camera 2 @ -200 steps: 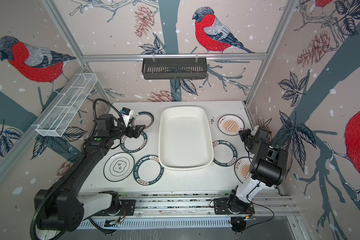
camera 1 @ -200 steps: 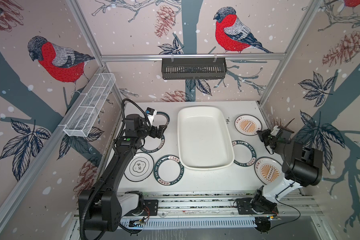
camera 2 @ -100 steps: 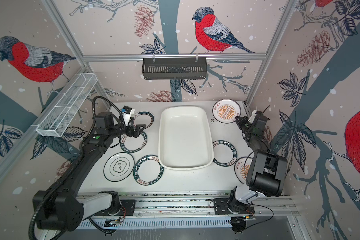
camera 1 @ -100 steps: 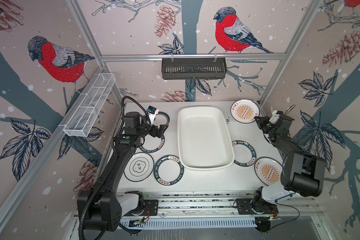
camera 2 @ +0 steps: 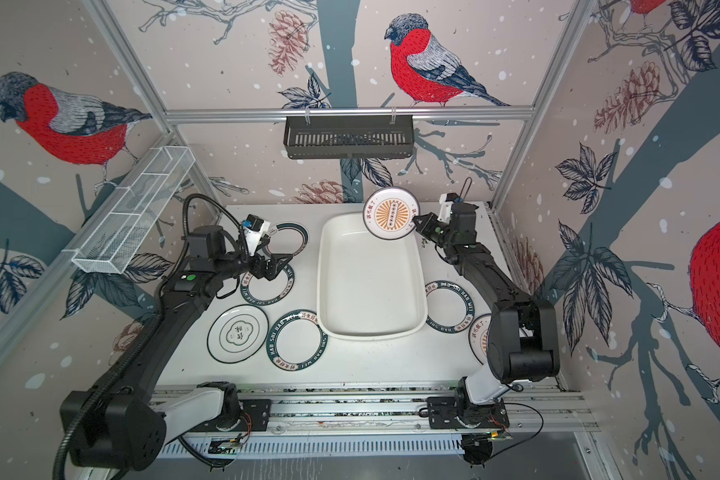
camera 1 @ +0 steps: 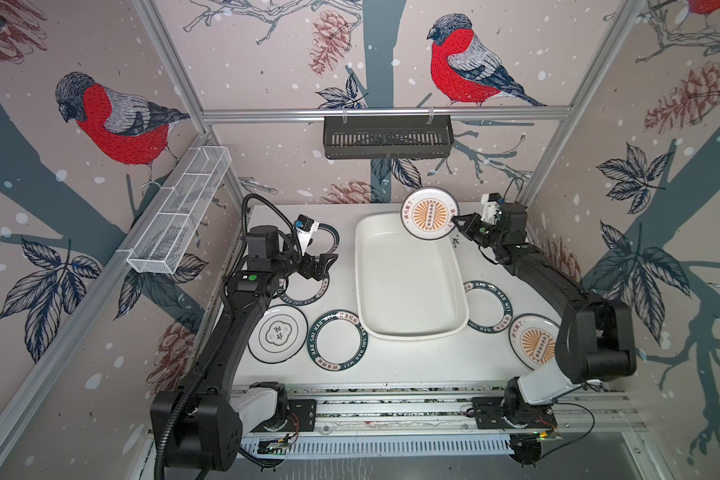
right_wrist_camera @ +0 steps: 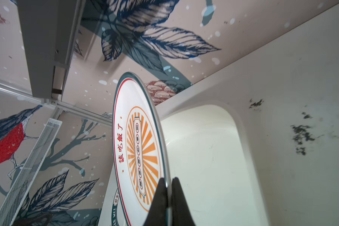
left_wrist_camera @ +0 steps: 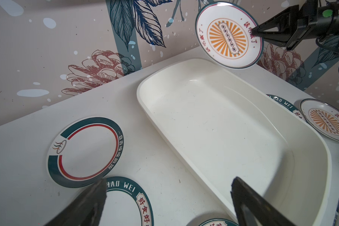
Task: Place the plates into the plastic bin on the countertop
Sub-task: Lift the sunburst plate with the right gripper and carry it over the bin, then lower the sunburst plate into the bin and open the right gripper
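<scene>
Hovering over the left part of the counter (camera 1: 391, 365), my left tool (left_wrist_camera: 168, 184) is spread wide and empty above a green-lettered plate (camera 1: 308, 291), which lies flat just beside the plastic bin (camera 1: 408, 282). The bin sits mid-counter with its long axis running from the near edge to the far one, and nothing lies in it. Over its far right corner hangs the orange sunburst plate (camera 1: 429, 214), clear of the rim and tilted, its face turned up and toward my left side. My right tool (camera 1: 453, 219) is pinching it by the rim. From that tool the bin's bare floor lies leftward and nearer, so I judge the coming move to be a short carry inward and down, levelling the plate before release. Right of the bin, a second lettered plate (camera 1: 489, 307) and a second sunburst plate (camera 1: 531, 343) lie flat.
</scene>
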`<action>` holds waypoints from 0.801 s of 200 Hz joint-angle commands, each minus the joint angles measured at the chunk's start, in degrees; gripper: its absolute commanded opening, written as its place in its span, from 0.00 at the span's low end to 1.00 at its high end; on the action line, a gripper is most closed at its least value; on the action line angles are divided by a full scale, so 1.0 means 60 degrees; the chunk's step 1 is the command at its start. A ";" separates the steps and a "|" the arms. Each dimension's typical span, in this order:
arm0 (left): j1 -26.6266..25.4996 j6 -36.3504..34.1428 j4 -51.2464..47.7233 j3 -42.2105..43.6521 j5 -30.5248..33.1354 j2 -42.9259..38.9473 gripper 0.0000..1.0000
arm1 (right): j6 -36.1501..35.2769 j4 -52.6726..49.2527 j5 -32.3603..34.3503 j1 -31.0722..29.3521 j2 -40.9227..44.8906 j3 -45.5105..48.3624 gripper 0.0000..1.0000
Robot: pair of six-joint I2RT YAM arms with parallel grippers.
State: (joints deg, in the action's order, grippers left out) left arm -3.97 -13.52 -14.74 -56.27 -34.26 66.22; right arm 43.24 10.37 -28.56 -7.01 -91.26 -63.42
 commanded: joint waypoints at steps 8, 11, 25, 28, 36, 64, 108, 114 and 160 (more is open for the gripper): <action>-0.0013 -0.0109 -0.0365 -0.0095 0.0041 -0.0179 0.98 | -0.0028 0.0437 0.0504 -0.0747 -0.0611 -0.0071 0.01; -0.0013 -0.0106 -0.0362 -0.0099 0.0041 -0.0192 0.98 | -0.0017 0.0446 0.0531 -0.0819 -0.0694 -0.0079 0.01; -0.0013 -0.0037 -0.0340 -0.0099 0.0041 -0.0269 0.98 | -0.0001 0.0469 0.0730 -0.1110 -0.0988 -0.0163 0.01; -0.0013 -0.0013 -0.0322 -0.0101 0.0052 -0.0269 0.98 | 0.0020 0.0469 0.0767 -0.1166 -0.1056 -0.0196 0.01; -0.0013 0.0025 -0.0296 -0.0098 0.0017 -0.0297 0.98 | 0.0000 0.0430 0.0837 -0.1325 -0.1250 -0.0300 0.01; -0.0013 0.0113 -0.0308 -0.0091 -0.0060 -0.0342 0.98 | -0.0082 0.0161 0.1082 -0.1855 -0.1844 -0.0670 0.01; -0.0013 0.0129 -0.0285 -0.0055 -0.0075 -0.0460 0.98 | -0.0135 -0.0074 0.1171 -0.2230 -0.2671 -0.1031 0.01; -0.0013 0.0129 -0.0282 -0.0034 -0.0085 -0.0474 0.98 | -0.0121 -0.0046 0.1192 -0.2243 -0.2728 -0.1025 0.01; -0.0013 0.0187 -0.0180 0.0077 -0.0188 -0.0489 0.98 | -0.0082 -0.0015 0.1496 -0.2282 -0.3210 -0.1123 0.01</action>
State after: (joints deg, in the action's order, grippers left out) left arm -3.97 -12.36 -16.05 -56.12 -34.41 63.46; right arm 43.18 8.95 -20.97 -20.45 -109.45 -69.21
